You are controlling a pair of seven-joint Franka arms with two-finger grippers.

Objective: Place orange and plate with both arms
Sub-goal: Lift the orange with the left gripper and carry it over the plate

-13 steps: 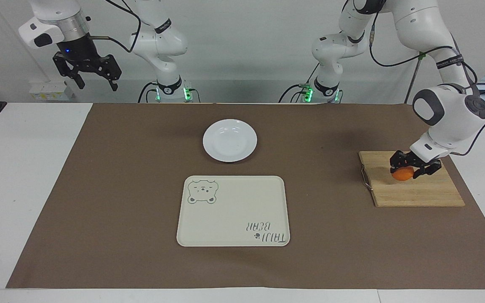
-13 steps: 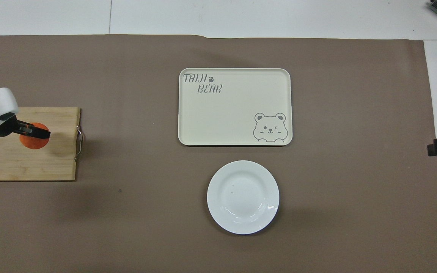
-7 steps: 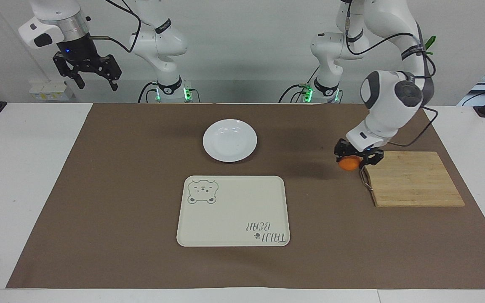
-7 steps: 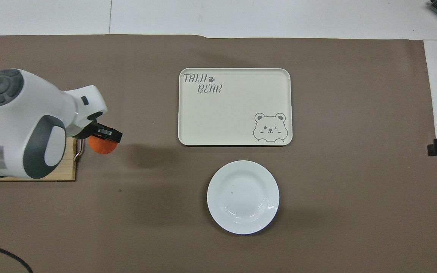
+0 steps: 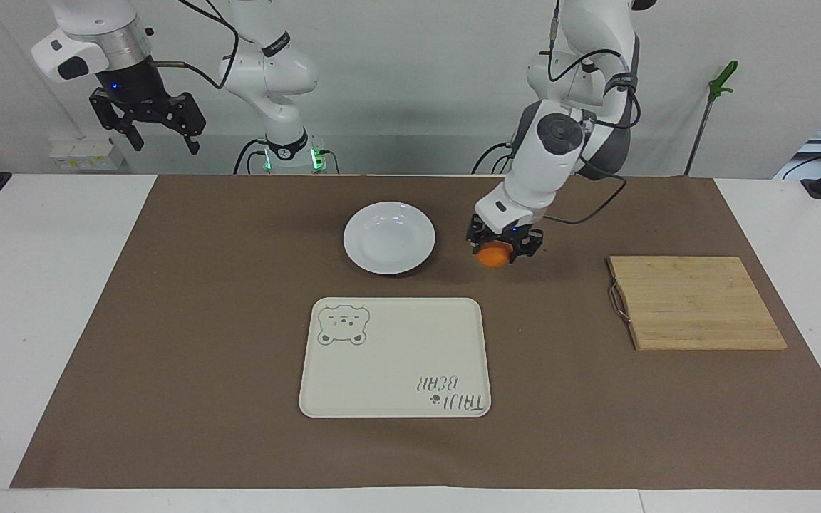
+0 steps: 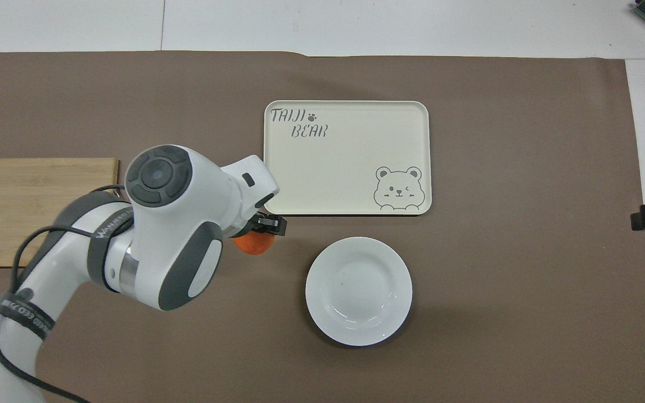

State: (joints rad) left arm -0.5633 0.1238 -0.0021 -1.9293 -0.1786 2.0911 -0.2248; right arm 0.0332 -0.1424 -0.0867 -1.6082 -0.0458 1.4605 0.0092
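left gripper: clenched on orange, frame centre, aloft beside plate for likely drop
right gripper: spread, waits upper left

**Words on the tray**

The cream tray carries "TAIJI BEAR" in grey letters with a small paw print after the first word. A wristband on the left arm has lettering I can't read fully.

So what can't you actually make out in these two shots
- Overhead view: the left gripper and part of the orange are hidden under the arm's own wrist.
- Overhead view: the right gripper is cut off by the edge.
- Facing view: the orange's height over the mat is unclear.
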